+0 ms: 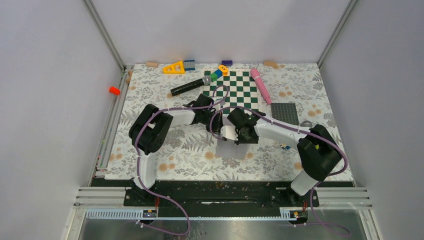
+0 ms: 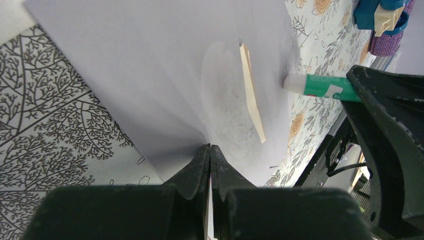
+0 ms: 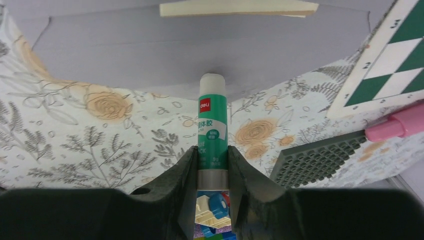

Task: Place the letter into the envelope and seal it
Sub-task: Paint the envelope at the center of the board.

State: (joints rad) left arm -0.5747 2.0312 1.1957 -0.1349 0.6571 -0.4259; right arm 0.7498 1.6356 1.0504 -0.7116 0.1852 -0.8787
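The envelope (image 1: 237, 151) lies on the flowered cloth (image 1: 175, 150), just on the arms' side of the chequered board (image 1: 235, 90), and you have both claws at it. Your left gripper (image 2: 210, 150) is clenched tight, its tips pinching an edge of the grey paper, which bows up from them. Your right gripper (image 3: 212, 156) grasps a green and white glue stick (image 3: 212, 120) by its lower end, and the stick's white tip touches the envelope's edge. A narrow cream strip (image 2: 251, 95) lies on the paper. A pink pen (image 3: 397, 125) lies along the board's right edge, and a dark studded plate (image 3: 315, 160) sits just right of the board
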